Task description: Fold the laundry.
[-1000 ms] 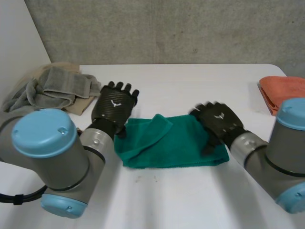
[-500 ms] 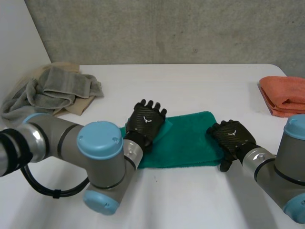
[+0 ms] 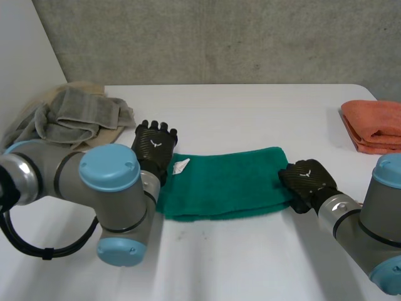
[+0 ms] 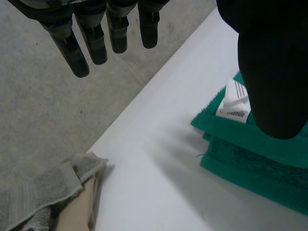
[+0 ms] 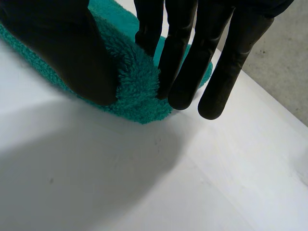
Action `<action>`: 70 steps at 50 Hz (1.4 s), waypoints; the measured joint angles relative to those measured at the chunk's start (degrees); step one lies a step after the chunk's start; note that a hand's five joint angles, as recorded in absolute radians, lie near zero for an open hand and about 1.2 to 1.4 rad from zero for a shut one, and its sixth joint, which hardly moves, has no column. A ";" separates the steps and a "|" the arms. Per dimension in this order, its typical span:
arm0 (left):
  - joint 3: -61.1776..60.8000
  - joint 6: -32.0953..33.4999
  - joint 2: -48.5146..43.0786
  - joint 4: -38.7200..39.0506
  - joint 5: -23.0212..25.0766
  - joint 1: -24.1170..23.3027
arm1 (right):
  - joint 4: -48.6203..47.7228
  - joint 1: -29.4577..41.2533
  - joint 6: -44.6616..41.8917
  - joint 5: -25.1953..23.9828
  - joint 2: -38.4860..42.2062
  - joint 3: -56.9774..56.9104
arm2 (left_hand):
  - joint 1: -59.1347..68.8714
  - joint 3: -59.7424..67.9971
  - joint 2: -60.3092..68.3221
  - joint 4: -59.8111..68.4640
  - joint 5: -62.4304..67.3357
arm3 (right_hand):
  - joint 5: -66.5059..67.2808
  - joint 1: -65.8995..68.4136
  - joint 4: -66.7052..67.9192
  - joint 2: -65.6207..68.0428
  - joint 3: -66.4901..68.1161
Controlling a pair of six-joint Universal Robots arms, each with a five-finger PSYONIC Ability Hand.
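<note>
A green towel [image 3: 225, 182] lies folded in a flat band at the table's middle, a white label [image 3: 180, 166] showing at its left end. My left hand [image 3: 155, 145] hovers open just off that end, fingers [image 4: 96, 38] straight, thumb over the label [image 4: 236, 103] and the towel's corner [image 4: 255, 149]. My right hand [image 3: 306, 179] is at the towel's right end. In the right wrist view its thumb [image 5: 62, 43] and fingers [image 5: 192, 62] pinch the towel's fluffy edge [image 5: 134, 82] between them.
A heap of grey and beige towels [image 3: 69, 116] lies at the table's back left corner, also beyond my left fingertips [image 4: 43, 197]. A folded orange cloth [image 3: 373, 125] sits at the right edge. The white table [image 3: 250, 113] ends at a concrete wall.
My left hand drew back from on top of the towel to its left end, and the raised flap now lies flat. My right hand closed on the towel's right edge.
</note>
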 measured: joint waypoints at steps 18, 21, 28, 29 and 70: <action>-11.82 -0.29 13.15 -0.11 0.30 0.35 | 8.86 4.60 -18.70 3.91 -8.72 -7.39 | 0.00 0.00 0.00 0.00 0.00 | 0.00 0.54 0.03 0.00 0.00; -12.00 -0.39 13.21 -0.08 0.27 0.41 | 6.79 12.14 -21.12 1.91 -7.22 -10.44 | 0.00 0.00 0.00 0.00 0.00 | 0.67 1.07 0.03 0.00 0.00; -11.50 -0.55 13.00 0.00 0.22 0.76 | 2.98 25.49 -25.10 -5.67 1.29 -14.82 | 0.00 0.00 0.00 0.02 0.00 | 1.01 1.37 0.03 0.00 0.00; -11.35 -0.58 12.97 0.02 0.20 0.93 | 2.68 26.91 -25.77 -6.61 2.94 -15.36 | 0.00 0.00 0.00 0.02 0.01 | -0.08 0.55 -1.35 -1.20 -1.31; 1.74 -16.97 -0.09 -16.73 5.51 -4.30 | 22.64 12.60 23.05 0.46 12.12 -28.39 | 0.00 0.00 0.00 0.02 0.00 | -51.46 -41.68 -54.71 -54.51 -55.53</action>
